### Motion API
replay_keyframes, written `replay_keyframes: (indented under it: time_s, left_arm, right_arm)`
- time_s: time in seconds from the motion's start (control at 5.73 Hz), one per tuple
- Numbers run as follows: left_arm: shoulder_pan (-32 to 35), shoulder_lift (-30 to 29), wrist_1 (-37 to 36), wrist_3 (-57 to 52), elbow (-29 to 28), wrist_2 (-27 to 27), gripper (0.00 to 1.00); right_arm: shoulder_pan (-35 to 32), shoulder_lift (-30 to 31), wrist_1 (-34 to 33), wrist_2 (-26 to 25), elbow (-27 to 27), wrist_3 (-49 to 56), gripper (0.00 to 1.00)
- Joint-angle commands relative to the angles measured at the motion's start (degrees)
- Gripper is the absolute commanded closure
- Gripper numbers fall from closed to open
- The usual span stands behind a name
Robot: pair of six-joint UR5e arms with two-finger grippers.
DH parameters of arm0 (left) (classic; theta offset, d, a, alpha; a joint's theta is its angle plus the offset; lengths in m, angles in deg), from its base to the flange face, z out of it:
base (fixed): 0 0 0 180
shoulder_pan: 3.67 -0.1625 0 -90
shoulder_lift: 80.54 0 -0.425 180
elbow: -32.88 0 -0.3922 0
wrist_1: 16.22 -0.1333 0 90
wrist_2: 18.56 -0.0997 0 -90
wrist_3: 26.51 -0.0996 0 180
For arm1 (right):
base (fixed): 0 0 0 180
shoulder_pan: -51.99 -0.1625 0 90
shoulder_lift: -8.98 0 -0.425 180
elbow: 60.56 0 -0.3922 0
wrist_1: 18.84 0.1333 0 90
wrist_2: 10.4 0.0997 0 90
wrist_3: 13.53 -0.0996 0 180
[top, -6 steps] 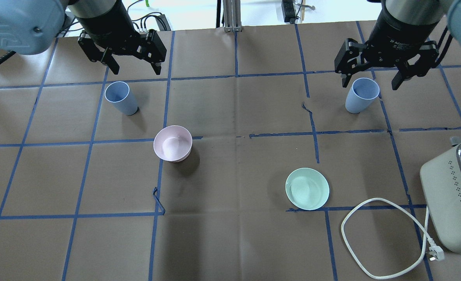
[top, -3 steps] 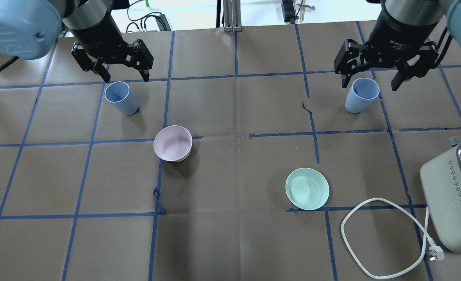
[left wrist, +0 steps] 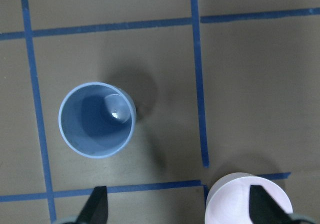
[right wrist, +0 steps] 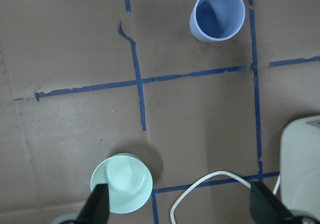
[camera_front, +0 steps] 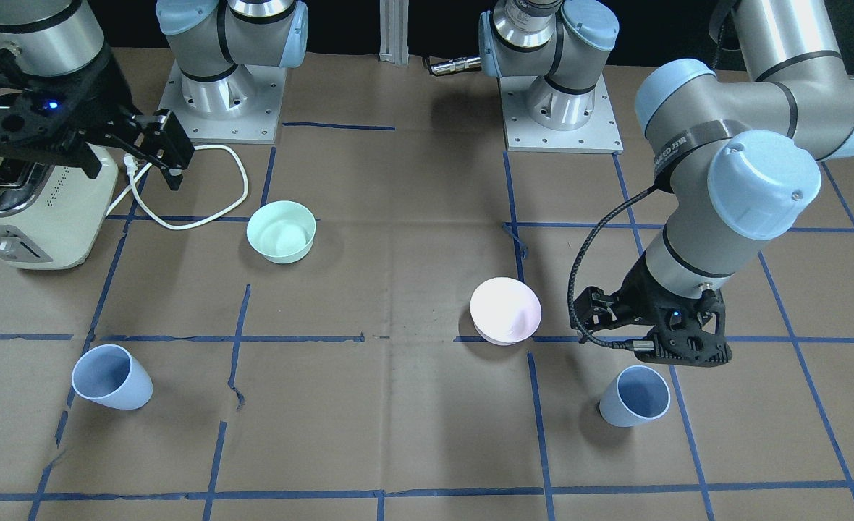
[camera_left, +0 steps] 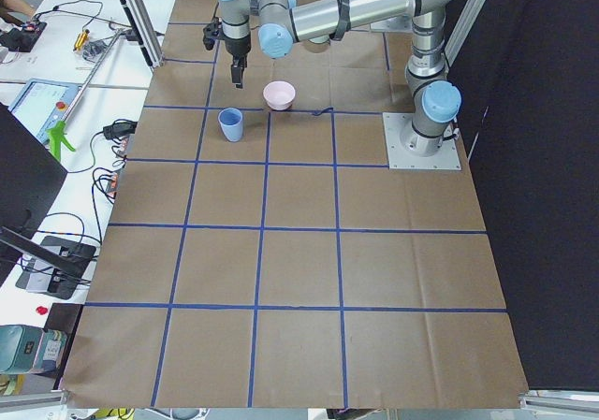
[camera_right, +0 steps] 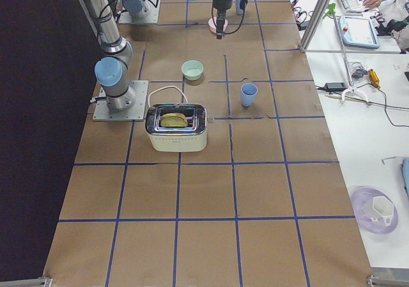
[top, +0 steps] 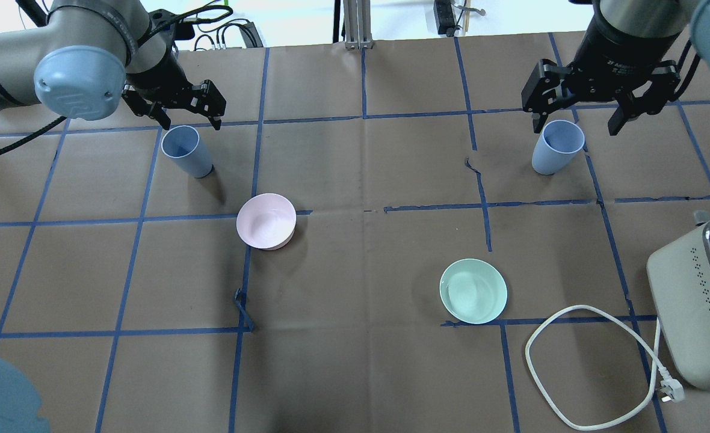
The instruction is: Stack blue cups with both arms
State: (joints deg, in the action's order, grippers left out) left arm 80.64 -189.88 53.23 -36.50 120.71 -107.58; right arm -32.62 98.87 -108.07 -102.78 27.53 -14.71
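Two pale blue cups stand upright and far apart on the brown table. The left cup [top: 185, 150] shows in the front view [camera_front: 633, 396] and in the left wrist view [left wrist: 97, 119]. My left gripper [top: 183, 117] is open and empty, hovering well above and beside it; in its wrist view the cup lies left of centre, not between the fingers. The right cup [top: 556, 146] shows in the front view [camera_front: 111, 378] and in the right wrist view [right wrist: 218, 13]. My right gripper [top: 574, 128] is open and empty, well above that cup.
A pale pink bowl [top: 266, 221] sits near the left cup, toward the table's middle. A mint-green bowl [top: 473, 290] sits centre right. A cream toaster [top: 701, 300] with a looped white cord [top: 571, 367] stands at the near right edge.
My left gripper has come down and moved left to well above the left cup, staying open. My right gripper has hardly moved. Neither cup has moved.
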Motion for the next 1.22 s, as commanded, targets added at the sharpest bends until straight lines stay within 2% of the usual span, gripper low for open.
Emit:
replay_keyframes:
  time_s: [0.0, 0.35, 0.7, 0.87, 1.05]
  left_arm:
    - [-1.0, -4.2, -4.4, -1.0, 0.2, 0.1, 0.02]
    - [-1.2, -7.3, -4.6, -0.7, 0.2, -0.5, 0.02]
    - [-1.8, -9.8, -5.2, -0.6, 0.0, -1.0, 0.02]
    - [-2.0, -10.8, -5.3, -0.6, 0.1, -0.9, 0.22]
    - [-2.0, -10.8, -5.3, -0.4, -0.1, -0.9, 0.62]
  right_arm:
    - [9.7, -5.5, -7.3, 0.2, -1.2, 11.1, 0.0]
    - [10.5, -16.7, -16.1, 0.3, -4.8, 14.4, 0.0]
    - [10.6, -21.0, -18.3, 0.3, -3.0, 18.0, 0.0]
    - [11.0, -23.8, -22.3, 0.5, -1.2, 18.0, 0.0]
    - [11.2, -24.2, -23.9, 0.5, 1.0, 18.0, 0.0]
